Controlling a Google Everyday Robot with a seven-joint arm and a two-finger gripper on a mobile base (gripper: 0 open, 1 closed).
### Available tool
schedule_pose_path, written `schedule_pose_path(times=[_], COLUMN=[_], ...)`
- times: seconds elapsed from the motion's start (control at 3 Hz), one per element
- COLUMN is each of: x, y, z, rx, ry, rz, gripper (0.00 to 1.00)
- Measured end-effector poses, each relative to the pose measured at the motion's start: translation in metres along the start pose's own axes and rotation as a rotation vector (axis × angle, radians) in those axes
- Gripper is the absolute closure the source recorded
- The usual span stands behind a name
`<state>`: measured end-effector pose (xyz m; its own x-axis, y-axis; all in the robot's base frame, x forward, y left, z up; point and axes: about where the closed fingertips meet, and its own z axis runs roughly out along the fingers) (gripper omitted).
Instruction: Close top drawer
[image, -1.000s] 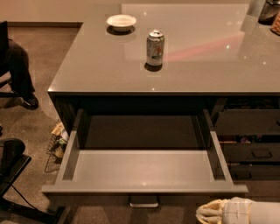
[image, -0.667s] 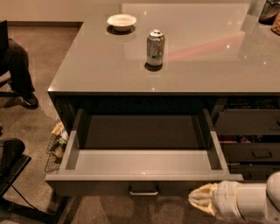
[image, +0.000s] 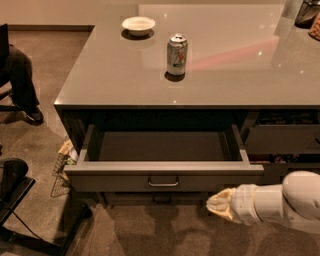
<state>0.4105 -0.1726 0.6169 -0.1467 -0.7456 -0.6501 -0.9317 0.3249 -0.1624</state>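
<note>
The top drawer (image: 100, 176) is wide and dark grey, and it stands partly open under the grey counter (image: 235, 75). Its pale inside (image: 160, 146) looks empty. A small metal handle (image: 163, 182) sits at the middle of its flat front. My gripper (image: 216, 204) is at the lower right, on a white arm. It sits just below and in front of the drawer front's right part. Its pale fingers are pressed together and hold nothing. I cannot tell whether it touches the front.
A drink can (image: 177, 54) and a white bowl (image: 138, 24) stand on the counter. A narrower drawer stack (image: 282, 139) is at the right, with one drawer slightly out. A chair base (image: 15, 190), a wire basket (image: 61, 167) and a seated person's leg (image: 22, 82) are at the left.
The drawer has slid inward, so less of its inside shows. My gripper has moved forward, toward the drawer front, with more of the arm in view.
</note>
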Motion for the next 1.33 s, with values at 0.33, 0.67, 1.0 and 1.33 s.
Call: schedule_pose_path(times=[0.33, 0.67, 1.0, 1.33], x=[-0.008, -0.011, -0.011, -0.013], y=[-0.026, -0.070, -0.070, -0.087], z=[0.017, 0.041, 0.041, 0.054], rx=[0.008, -0.018, -0.018, -0.028], ry=[-0.017, -0.043, -0.043, -0.058], rz=[-0.040, -0.079, -0.079, -0.097], gripper=[1.00, 1.00, 1.00, 1.00])
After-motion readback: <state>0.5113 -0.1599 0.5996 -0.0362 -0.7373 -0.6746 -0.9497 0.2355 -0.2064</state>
